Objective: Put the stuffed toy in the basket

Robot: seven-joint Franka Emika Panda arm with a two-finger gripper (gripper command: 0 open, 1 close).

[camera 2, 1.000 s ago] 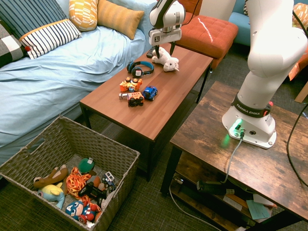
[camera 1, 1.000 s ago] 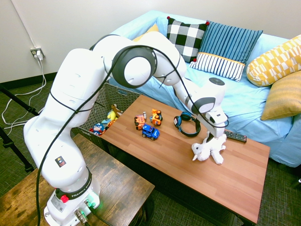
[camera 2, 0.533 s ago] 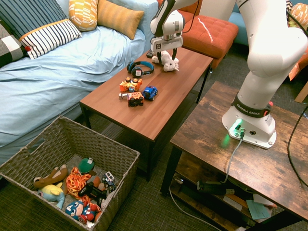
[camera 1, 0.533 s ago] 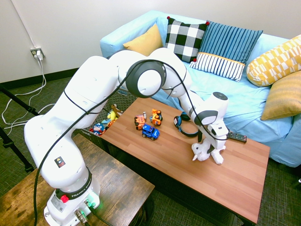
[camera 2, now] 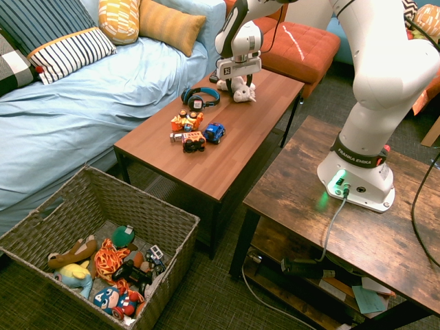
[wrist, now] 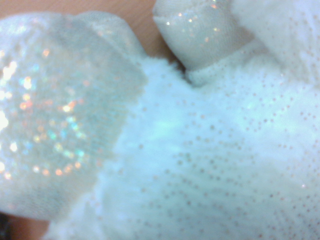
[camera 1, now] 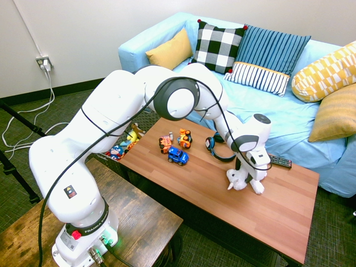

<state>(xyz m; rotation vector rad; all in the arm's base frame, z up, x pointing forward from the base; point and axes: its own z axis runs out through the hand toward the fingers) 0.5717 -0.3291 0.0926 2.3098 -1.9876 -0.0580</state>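
The stuffed toy is a small white plush animal lying on the far end of the wooden coffee table. My gripper is lowered straight onto it, open, with a dark finger on either side of its body. White glittery fur fills the wrist view. The basket is a large woven grey-brown one on the floor off the table's other end, with several toys inside. In the first exterior view the basket is mostly hidden behind my arm.
Blue headphones and several toy cars lie on the table between the toy and the basket. A remote sits near the sofa-side edge. A blue sofa runs along one side, with an orange ottoman beyond.
My gripper has come down from just above the stuffed toy until its fingers straddle it. The toy has stayed where it lay.
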